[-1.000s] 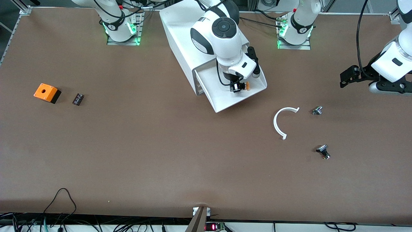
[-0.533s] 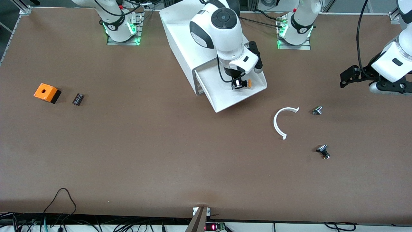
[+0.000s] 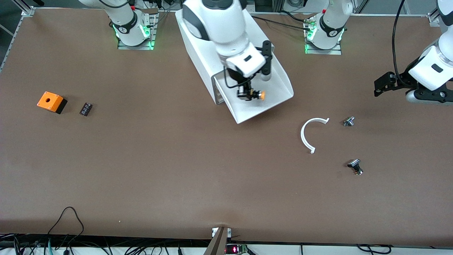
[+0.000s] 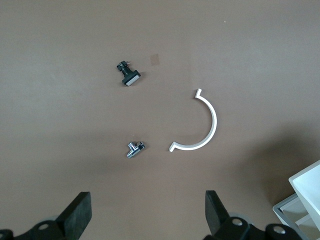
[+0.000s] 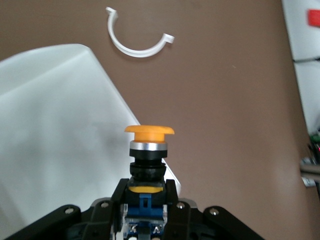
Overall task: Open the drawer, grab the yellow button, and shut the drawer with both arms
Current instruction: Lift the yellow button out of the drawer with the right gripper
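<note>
- Lying nearest the front camera, a small black-and-silver knob (image 3: 355,166) rests on the brown table (image 3: 177,170); a curved white plastic half-ring (image 3: 310,134) and a second small silver knob (image 3: 349,121) sit a little farther off, toward the left arm's end.
- Toward the right arm's end sit an orange cube with a hole (image 3: 51,101) and a small black block (image 3: 85,108).
- The wide shallow white plastic drawer (image 3: 272,102), topmost of the big white box cabinet (image 3: 198,46), stands pulled out.
- The right gripper (image 3: 246,94) hangs over the open drawer, its jaws pinching the small push button with round orange cap and blue-and-black cylindrical body (image 5: 147,160). The grip is on the blue lower body; the cap and metal collar stand free.
- Judgement: the button looks light and rigid, its smooth round body prone to twist in the fingers. The squarer blue base is the sounder place to hold; the cap is likely to depress or slip.
- The left gripper (image 4: 145,215) waits over the table near the half-ring, fingers spread, holding nothing.
</note>
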Available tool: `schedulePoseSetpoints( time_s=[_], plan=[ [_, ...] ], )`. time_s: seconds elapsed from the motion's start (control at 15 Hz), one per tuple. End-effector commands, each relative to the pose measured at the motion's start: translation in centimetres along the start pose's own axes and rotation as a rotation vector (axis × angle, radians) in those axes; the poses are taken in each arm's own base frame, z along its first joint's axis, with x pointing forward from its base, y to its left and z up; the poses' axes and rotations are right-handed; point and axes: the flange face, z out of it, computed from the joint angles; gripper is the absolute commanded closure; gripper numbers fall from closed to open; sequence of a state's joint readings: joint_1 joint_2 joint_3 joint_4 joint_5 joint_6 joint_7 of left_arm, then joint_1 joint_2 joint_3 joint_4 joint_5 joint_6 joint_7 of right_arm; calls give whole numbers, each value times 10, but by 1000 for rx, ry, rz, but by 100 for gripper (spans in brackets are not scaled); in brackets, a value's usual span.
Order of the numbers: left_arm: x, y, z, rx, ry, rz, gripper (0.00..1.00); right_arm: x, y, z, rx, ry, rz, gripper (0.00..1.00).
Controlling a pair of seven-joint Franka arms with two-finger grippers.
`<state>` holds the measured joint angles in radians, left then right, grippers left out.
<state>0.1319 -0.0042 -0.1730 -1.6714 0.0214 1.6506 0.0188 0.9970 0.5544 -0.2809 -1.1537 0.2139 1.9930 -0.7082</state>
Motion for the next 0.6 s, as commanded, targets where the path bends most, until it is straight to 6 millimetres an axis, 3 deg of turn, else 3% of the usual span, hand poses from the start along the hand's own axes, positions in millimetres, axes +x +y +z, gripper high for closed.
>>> schedulePoseSetpoints(
  time_s=[0.0, 0.13, 0.33, 0.53],
  plan=[
    [2, -2, -5, 6, 0, -7, 0, -44, 29, -18, 24, 1, 104, 75],
    [7, -3, -1, 3, -5, 0, 0, -71, 46, -17, 32, -20, 158, 75],
    [8, -3, -2, 2, -3, 0, 0, -135, 95, -8, 30, -62, 272, 75],
    [13, -1, -7, 1, 13, 4, 0, -187, 111, 11, 55, -113, 426, 75]
  ],
)
